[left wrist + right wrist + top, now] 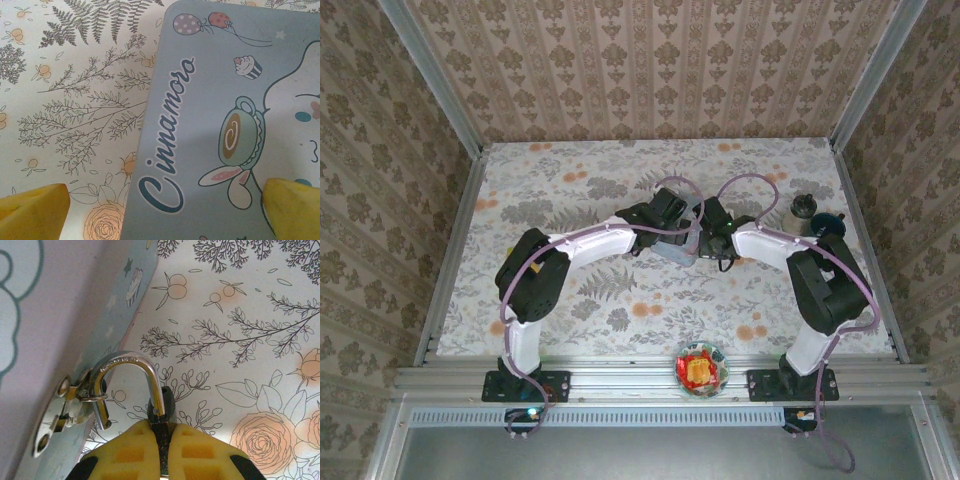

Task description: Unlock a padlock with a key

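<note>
The right gripper [162, 434] is seen shut, its yellow fingers [125, 455] pressed on the dark body of the padlock [156, 395], of which only a thin strip is shown between them. The silvery shackle [127, 359] is arched up from the body and is passed through the ring of a metal hasp [65, 410] on the side of the light blue tin [60, 315].

The left gripper [162, 215] is held fully spread, and nothing is gripped by it. One of its yellow fingers is seen over the tablecloth, the other over the printed lid of the tin.

In the top view both arms are bent inward from their bases, and the wrists are placed close together over the tin at the middle of the table [570, 300].

The table is covered with a pale floral cloth. A jar [805, 208] is stood near the far right corner, and a small bowl [702, 368] with red and orange contents is set at the near rail. The space is enclosed by walls [660, 60] papered in a pattern.
</note>
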You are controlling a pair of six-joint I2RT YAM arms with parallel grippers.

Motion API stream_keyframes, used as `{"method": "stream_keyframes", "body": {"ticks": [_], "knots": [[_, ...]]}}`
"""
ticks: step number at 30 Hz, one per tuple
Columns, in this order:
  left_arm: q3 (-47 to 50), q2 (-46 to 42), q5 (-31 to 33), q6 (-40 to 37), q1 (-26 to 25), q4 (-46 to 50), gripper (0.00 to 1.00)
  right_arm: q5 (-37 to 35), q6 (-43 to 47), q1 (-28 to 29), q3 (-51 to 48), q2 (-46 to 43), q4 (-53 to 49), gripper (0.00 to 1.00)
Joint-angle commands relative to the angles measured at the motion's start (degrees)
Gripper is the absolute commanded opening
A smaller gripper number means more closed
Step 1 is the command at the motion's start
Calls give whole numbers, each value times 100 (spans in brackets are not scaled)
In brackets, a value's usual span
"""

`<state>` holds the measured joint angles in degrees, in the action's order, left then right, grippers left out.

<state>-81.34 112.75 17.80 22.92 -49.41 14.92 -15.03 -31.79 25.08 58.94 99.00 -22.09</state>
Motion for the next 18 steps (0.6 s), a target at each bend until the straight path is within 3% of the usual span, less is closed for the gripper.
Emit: {"method": "stream_keyframes", "body": {"ticks": [1,18], "knots": [[363,126,-58,-104,28,1026,100,-127,-214,-126,296,-100,156,0],[707,12,-174,-16,-4,829,97,665,-797,-526,429,49,836,0]]}}
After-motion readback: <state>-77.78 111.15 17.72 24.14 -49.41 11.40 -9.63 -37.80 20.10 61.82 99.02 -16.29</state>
